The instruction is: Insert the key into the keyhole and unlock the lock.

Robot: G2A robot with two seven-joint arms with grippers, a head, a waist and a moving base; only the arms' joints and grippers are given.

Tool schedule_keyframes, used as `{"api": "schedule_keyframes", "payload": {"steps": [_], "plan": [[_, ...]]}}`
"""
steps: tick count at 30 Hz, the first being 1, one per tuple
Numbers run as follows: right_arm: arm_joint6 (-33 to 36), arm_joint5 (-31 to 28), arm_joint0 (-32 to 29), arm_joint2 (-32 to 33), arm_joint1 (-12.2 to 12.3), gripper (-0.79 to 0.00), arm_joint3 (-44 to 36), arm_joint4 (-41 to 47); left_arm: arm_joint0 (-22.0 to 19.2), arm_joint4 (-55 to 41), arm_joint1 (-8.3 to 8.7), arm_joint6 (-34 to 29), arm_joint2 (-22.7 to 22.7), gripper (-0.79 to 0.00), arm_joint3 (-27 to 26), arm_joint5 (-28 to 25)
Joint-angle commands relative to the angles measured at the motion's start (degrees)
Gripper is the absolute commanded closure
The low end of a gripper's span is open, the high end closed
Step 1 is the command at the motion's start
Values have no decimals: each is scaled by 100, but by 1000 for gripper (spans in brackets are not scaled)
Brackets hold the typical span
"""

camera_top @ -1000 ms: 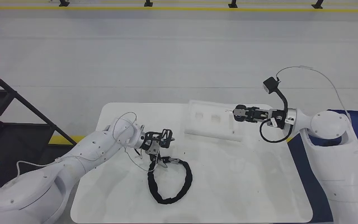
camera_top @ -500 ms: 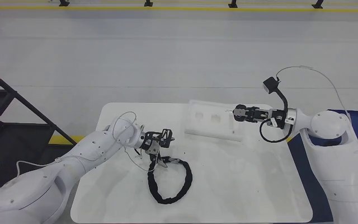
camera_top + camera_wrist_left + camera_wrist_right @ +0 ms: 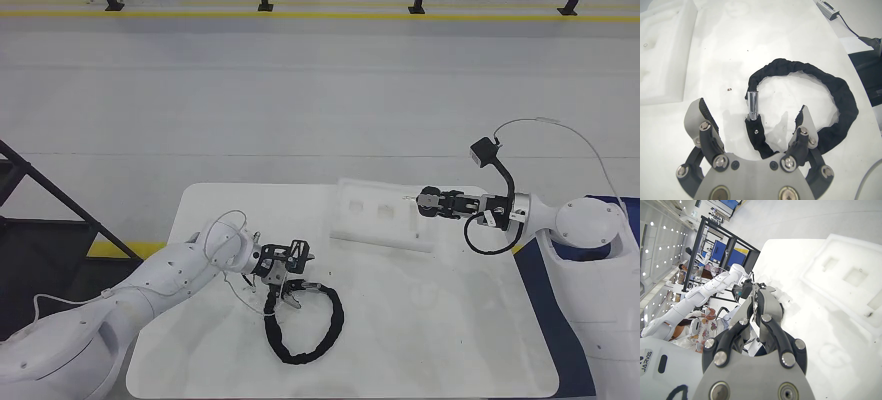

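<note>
A black fabric-sleeved cable lock (image 3: 331,322) lies in a loop on the white table (image 3: 450,330). Its chrome cylinder end (image 3: 752,104) points away from my left wrist camera. My left gripper (image 3: 752,103) is open just above that end, one finger on each side of the cylinder and the sleeve, not touching it. In the top view the left gripper (image 3: 285,288) is over the loop's far-left end. My right gripper (image 3: 423,200) hangs above the foam block, shut on a thin flat metal key (image 3: 754,302) pinched between its pads.
A white foam block (image 3: 385,215) with square recesses lies at the back of the table, between the two arms. A dark mat (image 3: 585,330) borders the table's right edge. A small grey box with a cable (image 3: 827,8) lies off the table.
My left gripper has moved down and closer to the lock's cylinder end, now straddling it. The right arm and the key have stayed put.
</note>
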Motion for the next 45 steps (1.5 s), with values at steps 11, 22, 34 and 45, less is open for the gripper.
{"api": "schedule_keyframes", "payload": {"steps": [11,22,34,45], "plan": [[0,0,0,0,0,0,0,0,65,804,-210,1044,54,-785,652,298],[0,0,0,0,0,0,0,0,18,1094,-677,1107,55,-785,1293,274],[0,0,0,0,0,0,0,0,-13,1430,-1054,1335,55,-302,1899,171],[0,0,0,0,0,0,0,0,-49,1819,-1258,1652,55,0,2162,103]]}}
